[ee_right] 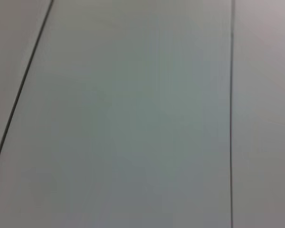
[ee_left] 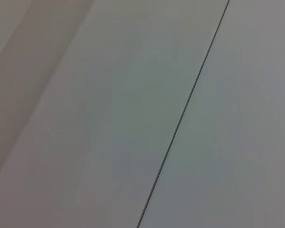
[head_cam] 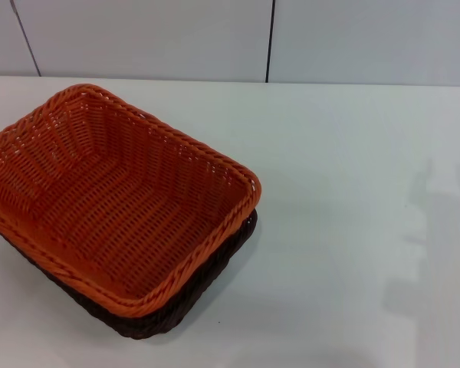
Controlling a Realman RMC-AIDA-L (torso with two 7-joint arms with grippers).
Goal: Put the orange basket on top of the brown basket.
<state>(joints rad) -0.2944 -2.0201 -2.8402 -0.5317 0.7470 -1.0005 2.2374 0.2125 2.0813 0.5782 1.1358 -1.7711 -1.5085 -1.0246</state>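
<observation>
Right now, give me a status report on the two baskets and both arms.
Neither gripper in view. Bright orange woven basket sits nested on dark brown woven basket, left side of white table. Nothing in the way.

A white table fills the foreground, its surface smooth, matte and evenly lit. A faint grey shadow lies on the table toward its right edge. Behind the table's far edge rises a wall of pale grey panels. Two thin dark seams divide the panels above the table: one vertical, one slanted near the left corner. Both wrist views show only such pale panels crossed by thin dark seams.
</observation>
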